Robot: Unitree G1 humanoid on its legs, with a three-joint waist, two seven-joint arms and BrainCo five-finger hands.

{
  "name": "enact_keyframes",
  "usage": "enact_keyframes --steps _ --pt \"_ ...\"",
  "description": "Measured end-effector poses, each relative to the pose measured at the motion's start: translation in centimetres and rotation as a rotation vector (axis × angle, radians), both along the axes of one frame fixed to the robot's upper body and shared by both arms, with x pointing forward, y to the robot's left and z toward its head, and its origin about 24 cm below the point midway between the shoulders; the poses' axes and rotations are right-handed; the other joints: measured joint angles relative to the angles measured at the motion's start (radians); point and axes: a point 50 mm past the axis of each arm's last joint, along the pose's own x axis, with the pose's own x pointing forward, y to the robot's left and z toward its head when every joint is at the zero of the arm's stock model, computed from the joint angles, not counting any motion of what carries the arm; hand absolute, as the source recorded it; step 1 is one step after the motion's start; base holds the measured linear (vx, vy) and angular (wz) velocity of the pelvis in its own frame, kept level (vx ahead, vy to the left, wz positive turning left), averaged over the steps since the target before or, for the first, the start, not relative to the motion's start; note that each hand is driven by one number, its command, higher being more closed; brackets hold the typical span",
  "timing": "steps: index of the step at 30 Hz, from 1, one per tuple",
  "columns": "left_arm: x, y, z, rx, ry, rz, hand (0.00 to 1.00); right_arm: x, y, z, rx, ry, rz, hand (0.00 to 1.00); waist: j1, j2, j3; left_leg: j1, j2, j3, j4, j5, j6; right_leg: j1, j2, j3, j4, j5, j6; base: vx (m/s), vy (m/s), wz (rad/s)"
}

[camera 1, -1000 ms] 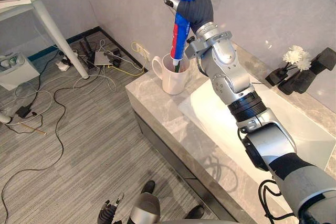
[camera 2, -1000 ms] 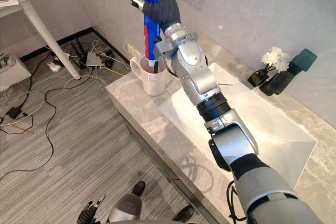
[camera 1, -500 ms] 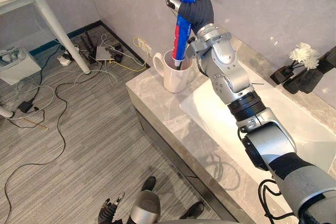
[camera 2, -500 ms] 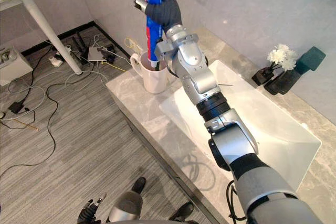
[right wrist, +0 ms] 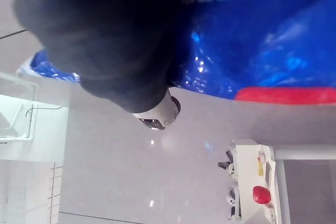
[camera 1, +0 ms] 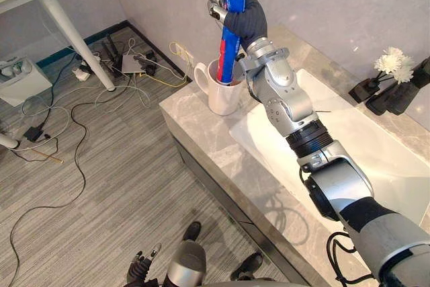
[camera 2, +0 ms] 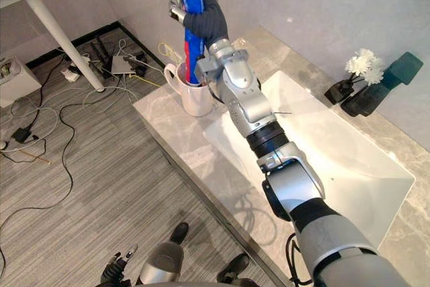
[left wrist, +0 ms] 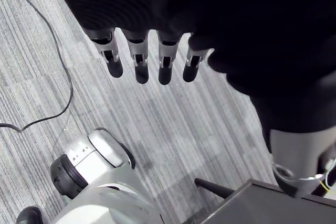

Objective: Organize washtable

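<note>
Your right hand (camera 1: 245,19) has its fingers clamped round the upper part of the toothpaste tube (camera 1: 227,52). From the wrist you get glossy, crinkled blue film with a red band, and one silvery fingertip (right wrist: 157,115) poking out past the ribbed cover. From the head you get the whole shape: a long flat tube standing almost upright, its lower end inside the smooth white mug (camera 1: 218,95) with the loop handle. That mug sits at the corner of the veined grey stone counter (camera 1: 201,132), just beside the rectangular white basin (camera 1: 376,159). Your left hand (left wrist: 137,51) hangs low over striped grey flooring, fingers straight and loose, holding nothing.
</note>
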Motion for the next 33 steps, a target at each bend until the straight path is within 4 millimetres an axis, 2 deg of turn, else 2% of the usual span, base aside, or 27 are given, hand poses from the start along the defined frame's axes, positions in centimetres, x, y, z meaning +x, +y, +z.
enact_keyframes --steps 6,7,14,17,33 --pt "0.0 0.0 0.0 0.0 -0.003 -0.001 0.0 0.2 -0.3 -1.8 -0.003 0.051 -0.004 1.0 -0.001 0.002 0.002 -0.002 -0.001 -0.001 0.0 0.0 0.0 -0.001 0.0 -0.001 0.0 0.0 0.0 0.0 0.0 0.0" --pt "0.0 0.0 0.0 0.0 -0.003 -0.001 0.0 0.2 -0.3 -1.9 -0.003 0.052 -0.004 0.0 -0.001 0.003 0.002 -0.002 -0.001 -0.001 0.0 0.0 0.0 -0.002 0.0 -0.001 0.0 0.0 0.0 0.0 0.0 0.0" --pt "0.1 -0.1 0.0 -0.003 -0.004 -0.001 0.0 0.1 0.0 -2.2 -0.011 0.056 0.012 0.0 -0.002 0.01 0.007 -0.002 -0.001 -0.001 0.0 0.0 0.0 -0.002 0.0 -0.001 0.0 -0.001 0.0 0.0 0.0 0.0" --pt "0.1 -0.1 0.0 -0.003 -0.004 -0.001 0.0 0.1 -0.1 -2.8 -0.016 0.069 0.005 0.0 -0.003 0.01 0.007 -0.002 0.0 0.0 0.0 0.0 0.0 -0.002 0.0 0.0 0.0 -0.001 0.0 0.0 0.0 0.0" --pt "0.1 -0.2 0.0 -0.003 -0.003 -0.001 0.0 -0.1 0.0 -3.3 -0.004 0.075 0.015 0.0 -0.004 0.01 0.007 0.002 0.0 0.001 0.0 0.0 0.0 0.0 -0.001 0.003 0.0 -0.001 0.0 0.0 0.0 0.0"
